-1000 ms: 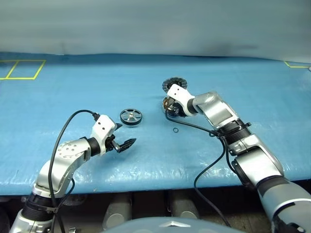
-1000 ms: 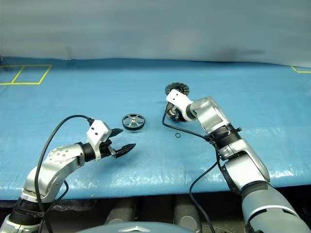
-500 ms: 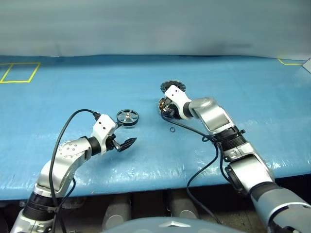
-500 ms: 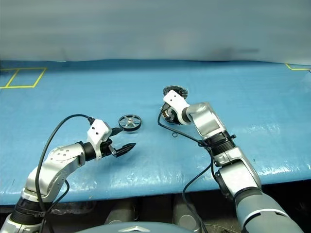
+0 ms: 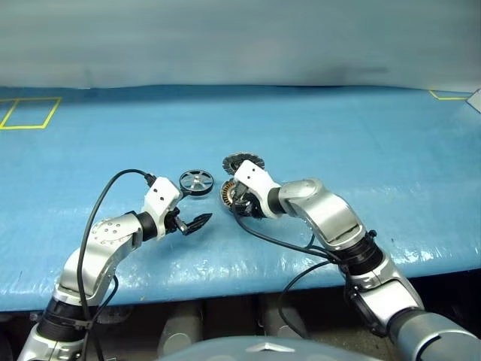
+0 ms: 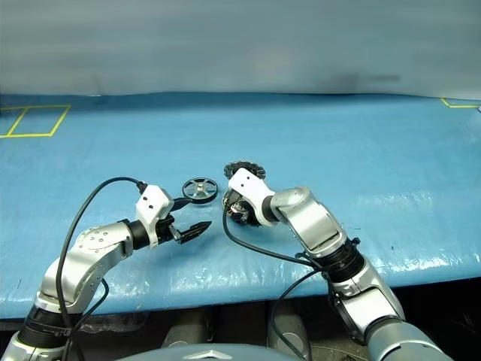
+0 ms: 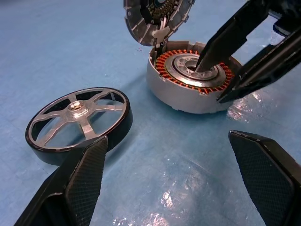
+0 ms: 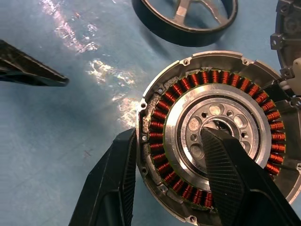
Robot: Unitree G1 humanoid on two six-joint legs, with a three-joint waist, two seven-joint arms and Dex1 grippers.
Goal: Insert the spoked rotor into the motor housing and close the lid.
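Rotor: spoked rotor (image 7: 79, 121) lay flat just beside motor housing (image 8: 214, 134).
Lid: lid (image 7: 157, 19) stood open.
Right end effector (image 8: 171, 174): gripped housing wall.
Left end effector (image 7: 174, 183): spread wide, empty.

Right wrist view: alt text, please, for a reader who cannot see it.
The right gripper grips the motor housing, one finger outside its wall, the other in the central bearing. The spoked rotor lies beyond on the blue table.
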